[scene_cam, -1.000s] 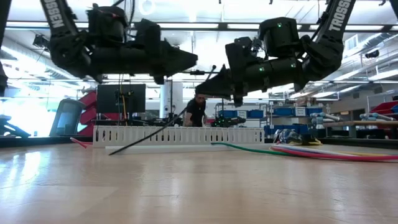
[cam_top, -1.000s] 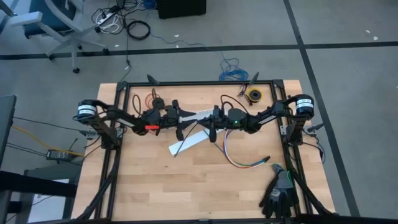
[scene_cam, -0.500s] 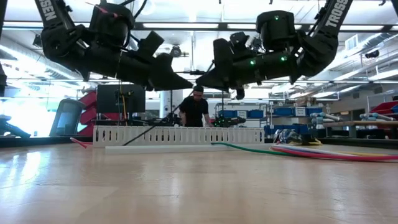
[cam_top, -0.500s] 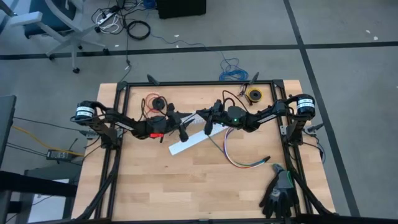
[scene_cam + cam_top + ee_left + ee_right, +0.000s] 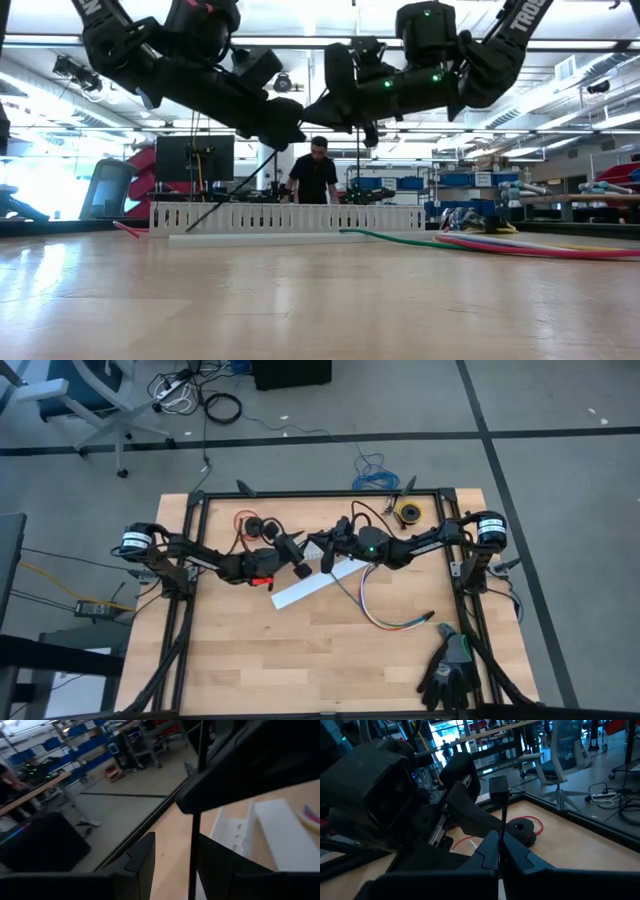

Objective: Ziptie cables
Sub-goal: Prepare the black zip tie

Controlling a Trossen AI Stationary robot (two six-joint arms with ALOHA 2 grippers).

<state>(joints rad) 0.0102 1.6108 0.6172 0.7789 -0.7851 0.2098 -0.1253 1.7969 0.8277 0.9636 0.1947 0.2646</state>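
The ziptie [image 5: 235,190] is a thin dark strip that slants down from the two grippers to the white channel [image 5: 310,585]. My right gripper [image 5: 498,862] is above the channel's far end [image 5: 325,555] and is shut on the ziptie. My left gripper [image 5: 175,865] faces it from the left [image 5: 302,562] and is open. The ziptie [image 5: 194,865] passes between the left gripper's fingers, close to one of them; whether it touches that finger I cannot tell. The cables [image 5: 378,610], a curved multicoloured bundle, lie on the table to the right of the channel. My right gripper pinches the ziptie between its two fingers, a short way below the square head [image 5: 498,785]. The head end [image 5: 503,822] sticks out past the fingertips. The long end [image 5: 215,208] slants down toward the channel; whether it touches the table I cannot tell.
A red wire on a black spool [image 5: 250,525] and a yellow tape roll [image 5: 408,513] sit near the far edge. Black gloves [image 5: 450,670] lie at the near right corner. The black frame rails [image 5: 190,610] line the table's sides. A person [image 5: 313,180] stands in the room beyond.
The right gripper has risen and the left has come down a little. The right gripper moved toward the far-left with the ziptie, and the left gripper tipped downward. The ziptie has swung steeper, and its lower end has been drawn back from the table in front of the channel.
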